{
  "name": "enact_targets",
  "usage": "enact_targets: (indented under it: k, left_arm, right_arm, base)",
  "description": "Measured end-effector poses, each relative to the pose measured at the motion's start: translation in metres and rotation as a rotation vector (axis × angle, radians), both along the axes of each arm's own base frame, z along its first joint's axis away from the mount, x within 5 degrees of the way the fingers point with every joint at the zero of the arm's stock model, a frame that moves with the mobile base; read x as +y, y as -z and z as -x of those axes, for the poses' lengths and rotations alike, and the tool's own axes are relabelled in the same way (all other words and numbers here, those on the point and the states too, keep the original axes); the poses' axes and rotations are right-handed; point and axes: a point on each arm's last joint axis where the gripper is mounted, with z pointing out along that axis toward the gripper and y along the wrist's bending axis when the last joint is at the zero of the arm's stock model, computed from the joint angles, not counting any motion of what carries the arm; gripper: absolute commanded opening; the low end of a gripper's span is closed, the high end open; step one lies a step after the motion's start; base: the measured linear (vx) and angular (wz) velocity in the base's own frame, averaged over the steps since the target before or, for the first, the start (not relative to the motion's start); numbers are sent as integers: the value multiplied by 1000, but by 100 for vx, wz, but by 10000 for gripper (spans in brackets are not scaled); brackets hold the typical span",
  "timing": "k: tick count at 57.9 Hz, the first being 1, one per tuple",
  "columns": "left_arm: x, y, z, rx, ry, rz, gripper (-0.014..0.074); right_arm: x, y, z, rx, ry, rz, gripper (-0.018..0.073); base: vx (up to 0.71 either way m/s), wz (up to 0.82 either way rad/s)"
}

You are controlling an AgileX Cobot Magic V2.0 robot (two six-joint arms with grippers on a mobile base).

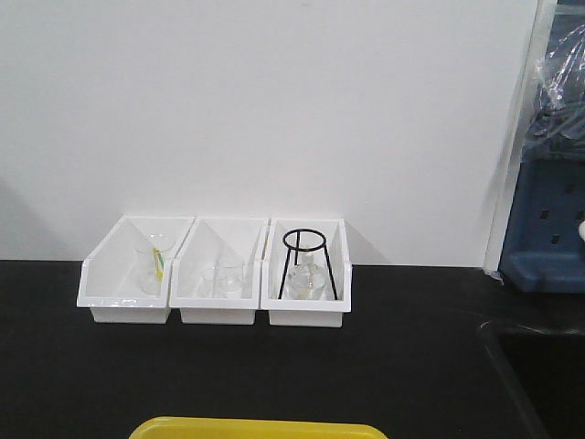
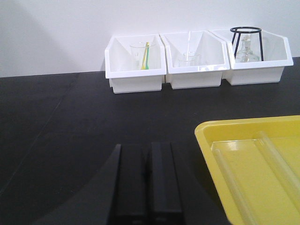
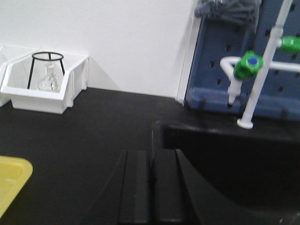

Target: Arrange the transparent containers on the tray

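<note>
On the black bench beside the tray [image 2: 253, 159], both jaws are closed, empty.

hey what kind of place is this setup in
Most likely a chemistry lab bench: white bins holding glassware, a black tripod stand over a flask, and a green-handled lab faucet beside a black sink.
</note>
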Motion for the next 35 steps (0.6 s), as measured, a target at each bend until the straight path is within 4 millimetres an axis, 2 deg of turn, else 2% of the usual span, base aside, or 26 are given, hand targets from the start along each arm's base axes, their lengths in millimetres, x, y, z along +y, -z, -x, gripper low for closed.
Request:
enact_targets:
  k: [7, 11, 35]
  left_arm:
    - [0, 0, 0, 0, 0, 0, -8]
    - [0, 0, 0, 0, 0, 0, -8]
    - [0, 1, 0, 7, -1, 0, -8]
  right_arm:
    - [1, 41, 7, -5, -3, -41, -13]
    - [1, 54, 8, -11, -8, -66, -13]
    - [1, 56, 9, -1, -7, -75, -13]
  base:
    - [0, 0]
    - [0, 0]
    - [0, 0]
